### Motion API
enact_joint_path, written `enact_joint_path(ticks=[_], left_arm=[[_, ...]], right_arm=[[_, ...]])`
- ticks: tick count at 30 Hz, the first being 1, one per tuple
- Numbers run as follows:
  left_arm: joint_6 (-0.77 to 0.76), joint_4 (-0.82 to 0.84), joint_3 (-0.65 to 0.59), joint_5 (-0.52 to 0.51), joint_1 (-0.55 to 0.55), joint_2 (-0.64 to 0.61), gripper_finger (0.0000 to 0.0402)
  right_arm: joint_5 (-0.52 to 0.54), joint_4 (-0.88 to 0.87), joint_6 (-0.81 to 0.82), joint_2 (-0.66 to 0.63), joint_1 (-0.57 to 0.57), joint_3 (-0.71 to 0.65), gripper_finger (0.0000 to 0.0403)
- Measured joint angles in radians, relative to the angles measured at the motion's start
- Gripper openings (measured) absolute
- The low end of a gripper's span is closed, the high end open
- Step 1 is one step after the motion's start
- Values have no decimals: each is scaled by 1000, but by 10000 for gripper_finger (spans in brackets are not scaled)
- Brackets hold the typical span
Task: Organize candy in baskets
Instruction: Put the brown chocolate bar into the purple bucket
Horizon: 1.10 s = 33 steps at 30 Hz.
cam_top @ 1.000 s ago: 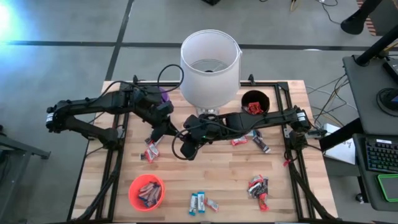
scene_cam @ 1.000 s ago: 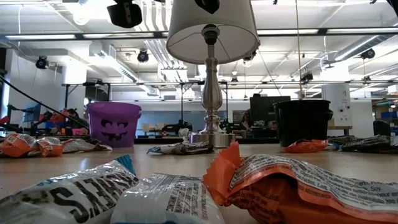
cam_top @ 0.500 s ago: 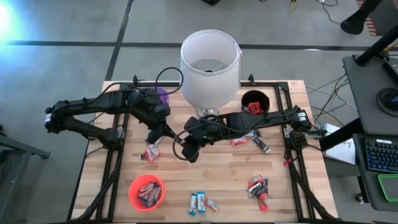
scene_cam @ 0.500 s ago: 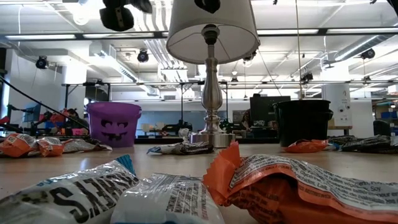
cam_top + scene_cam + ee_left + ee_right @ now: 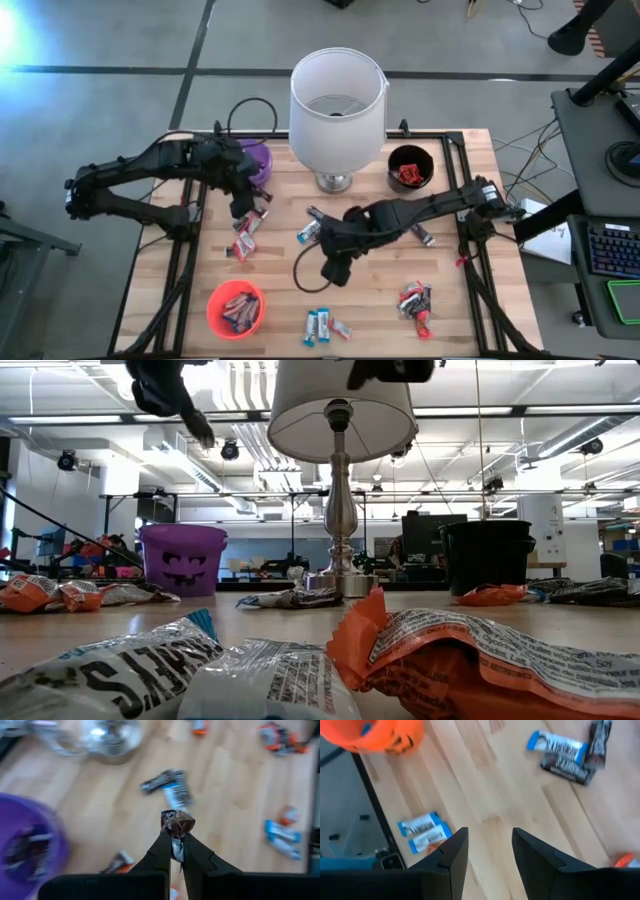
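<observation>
Brown-wrapped candy (image 5: 177, 823) pinched in left gripper (image 5: 173, 851), near purple basket (image 5: 27, 845)

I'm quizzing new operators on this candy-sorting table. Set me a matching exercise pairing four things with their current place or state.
Things:
1. left end effector
2. right end effector
3. purple basket
4. orange basket

Places or states:
A. open, holding nothing, over bare wood
B. near corner of the table, on the left arm's side
C. shut on a brown-wrapped candy
D. far side, beside the left end effector

Pairs: 1-C, 2-A, 3-D, 4-B
</observation>
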<state>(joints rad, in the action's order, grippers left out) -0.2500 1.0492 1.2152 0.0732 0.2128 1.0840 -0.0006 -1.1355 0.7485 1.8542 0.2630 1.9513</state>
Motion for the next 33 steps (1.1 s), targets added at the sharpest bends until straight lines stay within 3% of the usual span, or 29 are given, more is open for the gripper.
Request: enact_joint_path(ticks=[21,28,33], left_arm=[[264,60,0,-12,547,79,0],[308,67,0,-12,604,140,3],[307,73,0,-12,604,179,38]], right_arm=[[54,-35,19,0,32,-253,148],[52,-39,19,0,32,-292,148],[52,-40,17,-4,32,-294,148]])
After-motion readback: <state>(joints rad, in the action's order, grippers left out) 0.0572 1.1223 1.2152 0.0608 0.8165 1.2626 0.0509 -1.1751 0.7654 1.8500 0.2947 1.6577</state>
